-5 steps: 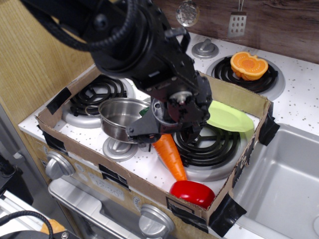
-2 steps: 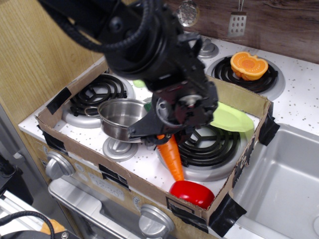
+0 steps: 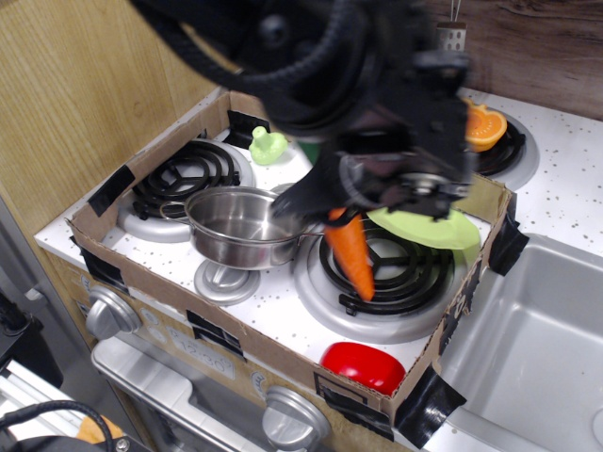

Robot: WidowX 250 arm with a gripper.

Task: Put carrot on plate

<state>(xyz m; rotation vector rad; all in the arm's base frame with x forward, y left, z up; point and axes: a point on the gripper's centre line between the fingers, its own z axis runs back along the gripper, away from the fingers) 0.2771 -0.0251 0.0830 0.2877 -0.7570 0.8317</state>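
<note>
The bright orange carrot (image 3: 354, 256) hangs point down from my black gripper (image 3: 341, 213), lifted above the front right burner. The gripper is shut on the carrot's thick stem end. The light lime-green plate (image 3: 431, 229) lies flat at the right back of the cardboard tray, just right of the carrot, partly hidden by my arm. The carrot's tip hangs over the burner coil, left of the plate's near edge.
A steel pot (image 3: 241, 226) stands left of the carrot. A red rounded toy (image 3: 364, 366) lies at the tray's front edge. A pale green duck-like toy (image 3: 268, 146) sits at the back left. An orange halved squash (image 3: 483, 127) sits on the far burner. The cardboard tray wall (image 3: 471, 282) borders a sink (image 3: 528, 358).
The gripper has lifted the carrot off the stove surface and carried it up and to the right, toward the plate. The pale green toy is now uncovered.
</note>
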